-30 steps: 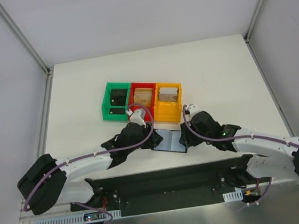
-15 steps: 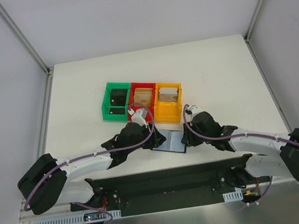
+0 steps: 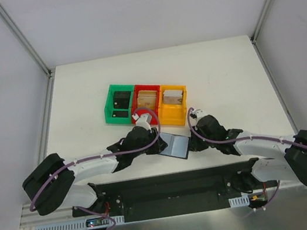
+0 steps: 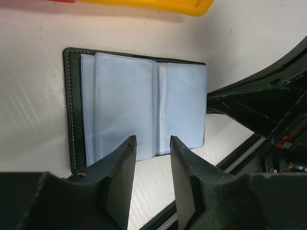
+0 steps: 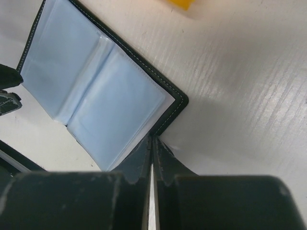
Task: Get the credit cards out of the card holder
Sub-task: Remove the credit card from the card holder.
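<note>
On the white table (image 3: 224, 78), toward the back, a row of three small bins touching side by side: green bin (image 3: 109, 112) with dark items, red bin (image 3: 145, 86) and yellow bin (image 3: 174, 112) with pale tan ones. Just in front of the bins, from the left: left gripper (image 3: 160, 144) (image 4: 151, 140), fingers (image 4: 120, 165) parted by a narrow gap and closed on nothing, tips at the left edge of the card holder (image 3: 175, 144) (image 4: 144, 100) (image 5: 96, 91). Card holder lying open and flat, dark green cover with pale stitching underneath, clear plastic sleeves spread on top; impossible to tell whether cards sit inside. At its right edge, right gripper (image 3: 190, 143) (image 5: 152, 140), fingers pressed nearly together with only a slit between, tips against the cover's rim. Cannot tell whether that rim is pinched between them.
</note>
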